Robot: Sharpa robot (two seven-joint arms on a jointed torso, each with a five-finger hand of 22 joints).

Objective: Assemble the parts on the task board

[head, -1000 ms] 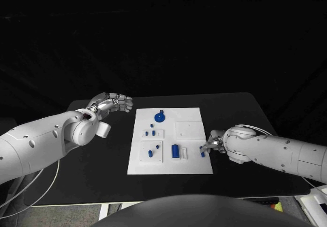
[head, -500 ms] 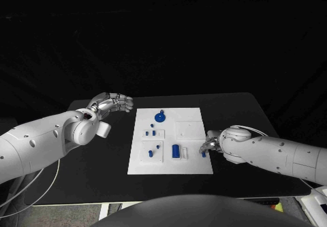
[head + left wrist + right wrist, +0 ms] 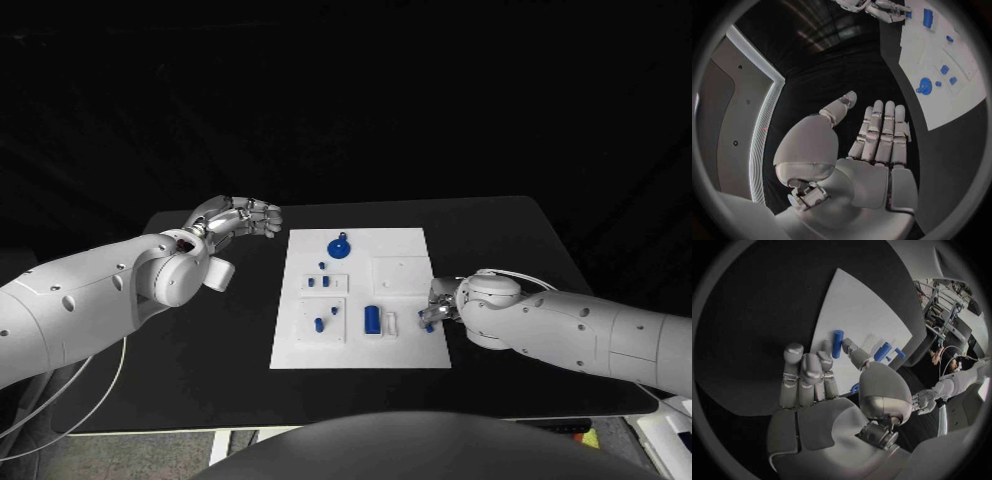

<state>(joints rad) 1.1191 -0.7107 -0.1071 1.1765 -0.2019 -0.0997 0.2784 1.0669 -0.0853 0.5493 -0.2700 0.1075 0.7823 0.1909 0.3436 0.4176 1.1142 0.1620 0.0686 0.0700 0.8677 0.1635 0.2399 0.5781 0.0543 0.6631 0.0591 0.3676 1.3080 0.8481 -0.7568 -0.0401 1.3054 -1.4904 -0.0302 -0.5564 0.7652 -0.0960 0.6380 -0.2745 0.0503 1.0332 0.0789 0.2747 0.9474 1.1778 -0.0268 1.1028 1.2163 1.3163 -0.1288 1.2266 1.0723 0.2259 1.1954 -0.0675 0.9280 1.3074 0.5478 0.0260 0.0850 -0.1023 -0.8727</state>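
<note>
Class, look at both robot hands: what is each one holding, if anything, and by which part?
The left hand holds nothing. The right hand hovers over a small blue peg by the task board's edge; whether it grips the peg cannot be told.

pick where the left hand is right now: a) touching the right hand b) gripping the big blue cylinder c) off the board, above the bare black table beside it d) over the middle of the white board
c: the left hand sits beyond the white board's far left corner, over black table, holding nothing.
</note>
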